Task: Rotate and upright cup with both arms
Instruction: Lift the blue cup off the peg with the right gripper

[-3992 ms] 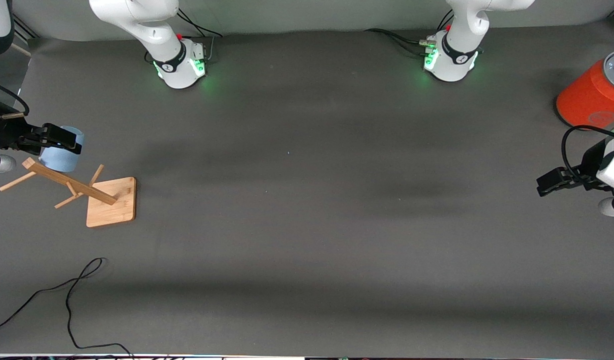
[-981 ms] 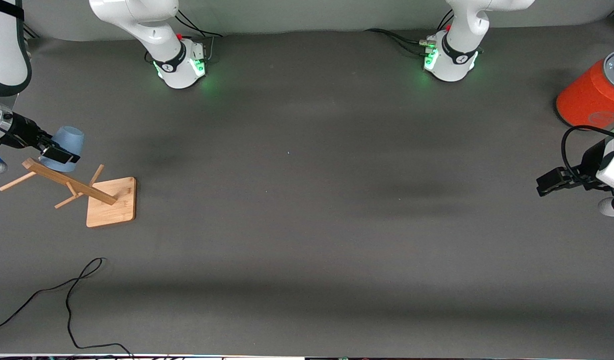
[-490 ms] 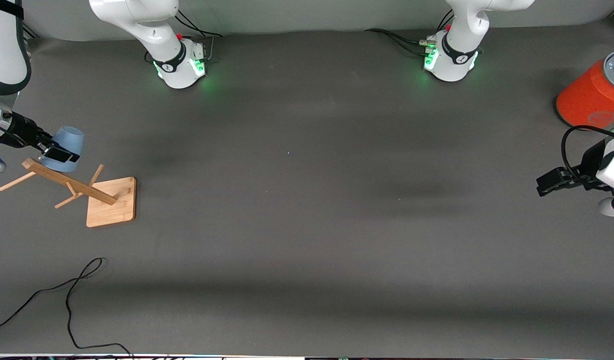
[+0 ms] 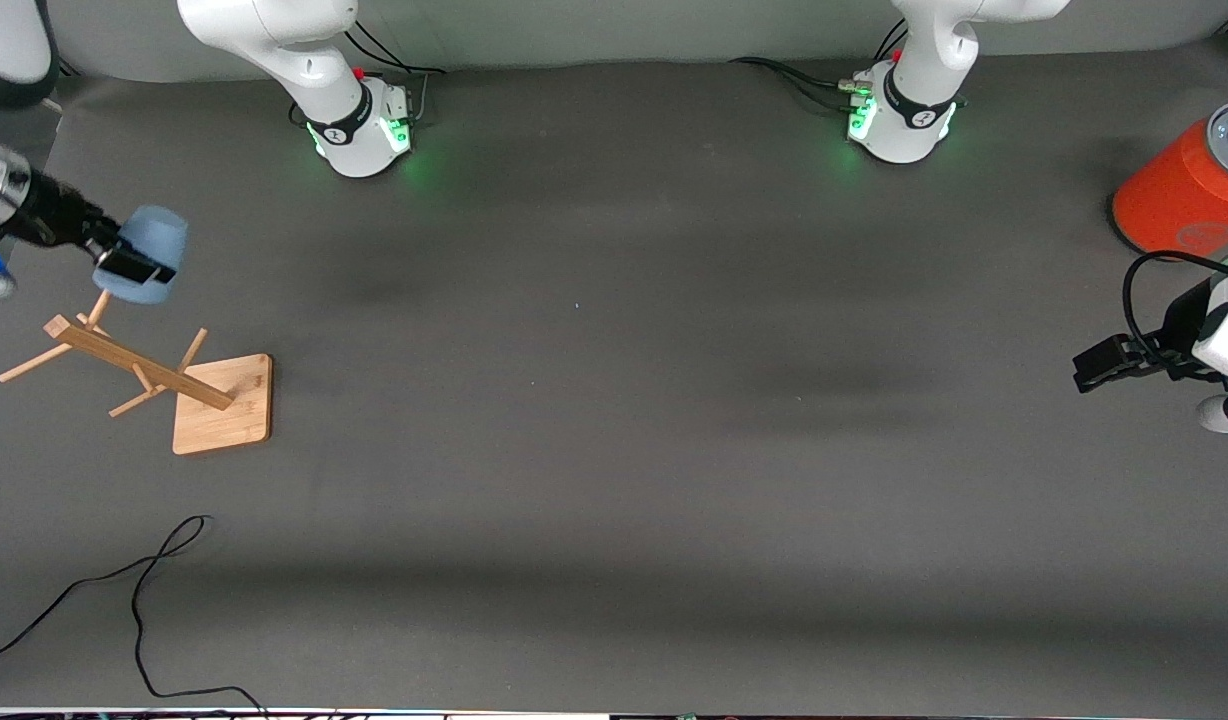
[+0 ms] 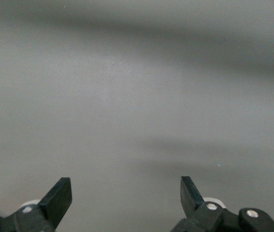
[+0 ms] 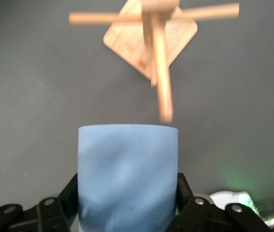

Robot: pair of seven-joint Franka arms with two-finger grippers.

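Note:
The light-blue cup (image 4: 146, 253) hangs in the air just above the wooden peg rack (image 4: 134, 372) at the right arm's end of the table. My right gripper (image 4: 132, 266) is shut on the cup, one finger on each side of its wall. In the right wrist view the cup (image 6: 127, 176) fills the space between the right gripper (image 6: 127, 193) fingers, with the peg rack (image 6: 152, 41) above it. My left gripper (image 4: 1094, 368) waits open at the left arm's end of the table. The left wrist view shows the left gripper (image 5: 125, 193) over bare mat, nothing between its fingers.
An orange-red cylinder (image 4: 1179, 190) with a grey top stands at the left arm's end, close to the left gripper. A black cable (image 4: 134, 590) lies on the grey mat (image 4: 614, 400), nearer the front camera than the rack.
The right gripper has closed on the cup and drawn it off the rack's peg. The left arm has not moved.

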